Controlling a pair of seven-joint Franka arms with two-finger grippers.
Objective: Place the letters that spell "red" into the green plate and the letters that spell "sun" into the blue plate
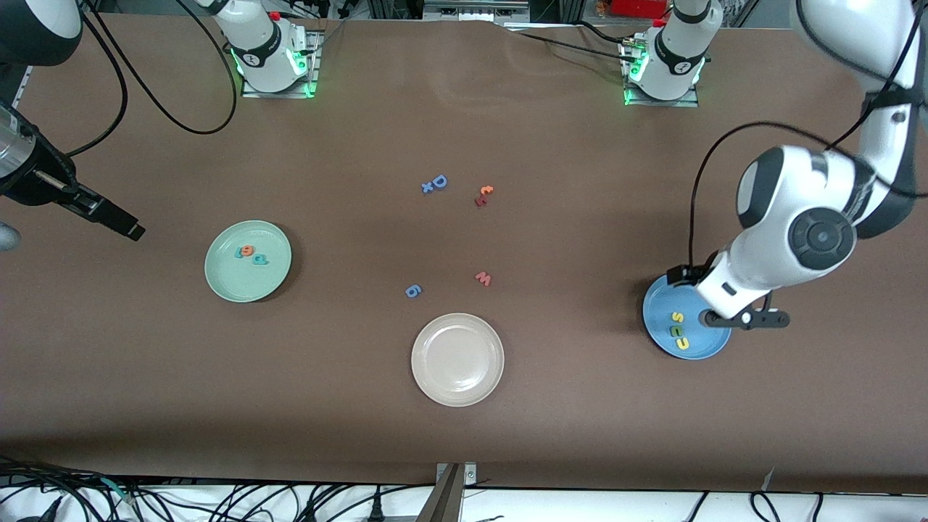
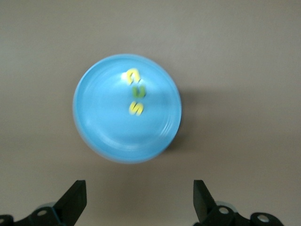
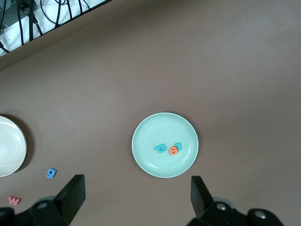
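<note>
The sun letters point(image 2: 135, 92) lie in the blue plate point(image 2: 103, 127) (clear of the left gripper's point(image 2: 139, 200) wide-open jaws above).

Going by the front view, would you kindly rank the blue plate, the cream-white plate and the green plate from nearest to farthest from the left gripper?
1. Blue plate: directly under the open left gripper, at the left arm's end of the table.
2. Cream-white plate: mid-table, near the front camera.
3. Green plate: toward the right arm's end.

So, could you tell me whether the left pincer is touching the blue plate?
Apart. In the left wrist view the left pincer stands open and empty, with bare table between its fingertips and the blue plate.
</note>
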